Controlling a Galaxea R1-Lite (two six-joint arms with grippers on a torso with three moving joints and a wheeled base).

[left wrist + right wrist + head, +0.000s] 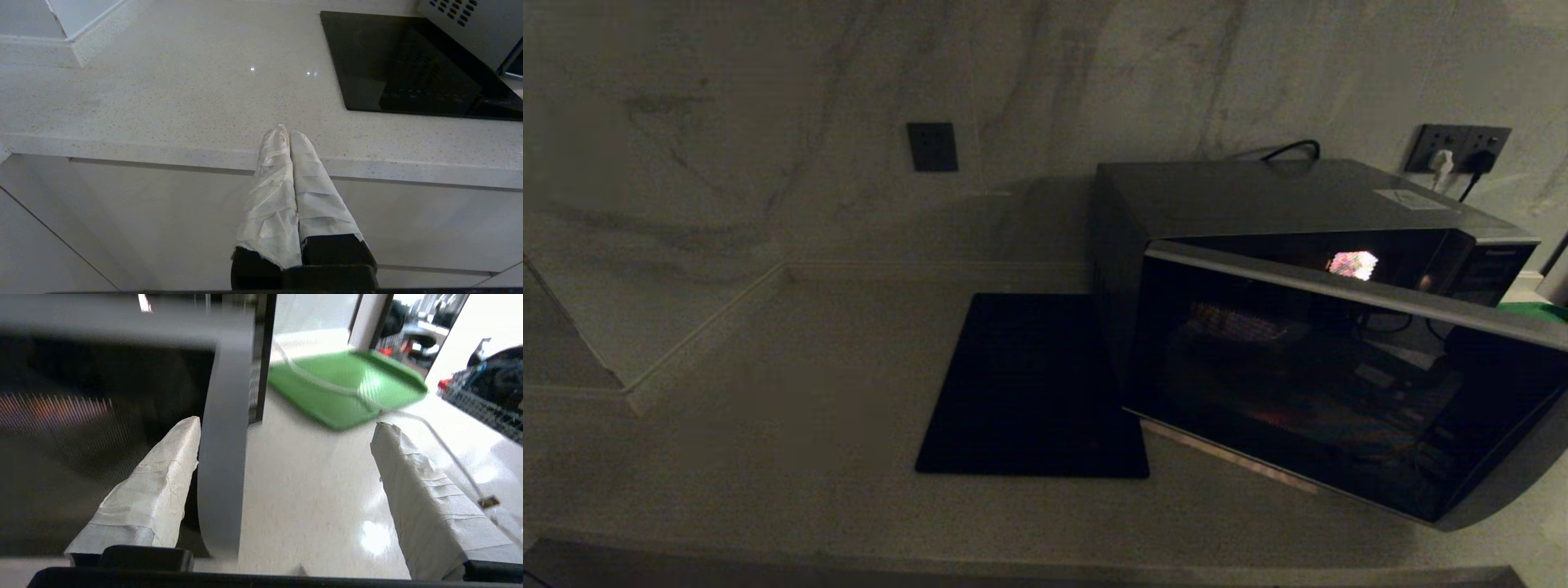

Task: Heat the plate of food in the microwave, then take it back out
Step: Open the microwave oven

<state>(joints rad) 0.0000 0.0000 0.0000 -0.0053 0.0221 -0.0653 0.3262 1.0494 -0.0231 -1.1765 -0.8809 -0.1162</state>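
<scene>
1. We are looking down at a pale stone counter [768, 425] that is running along a marbled wall.
2. The microwave [1307, 327], a dark grey box with a black glass door [1339, 392], is sitting toward the counter's right end, close to the back wall. Its door is standing partly open, swung out toward the counter's front edge.
3. A light is glowing inside the cavity. We cannot make out the plate of food in any view.
4. A flat black mat [1033, 388] is lying on the counter just beside the microwave, on its left, reaching almost to the front edge.
5. Our right gripper [286, 428] is sitting at the door's free edge with its white-wrapped fingers [155, 490] spread wide and gripping nothing. The door's silver trim [222, 457] is passing between them, just beside one finger.
6. A green tray [347, 392] is resting on the counter beyond the door, at the right end.
7. Our left gripper [288, 132] is parked nearly level at the counter's front edge, its wrapped fingers pressed together and empty.
</scene>
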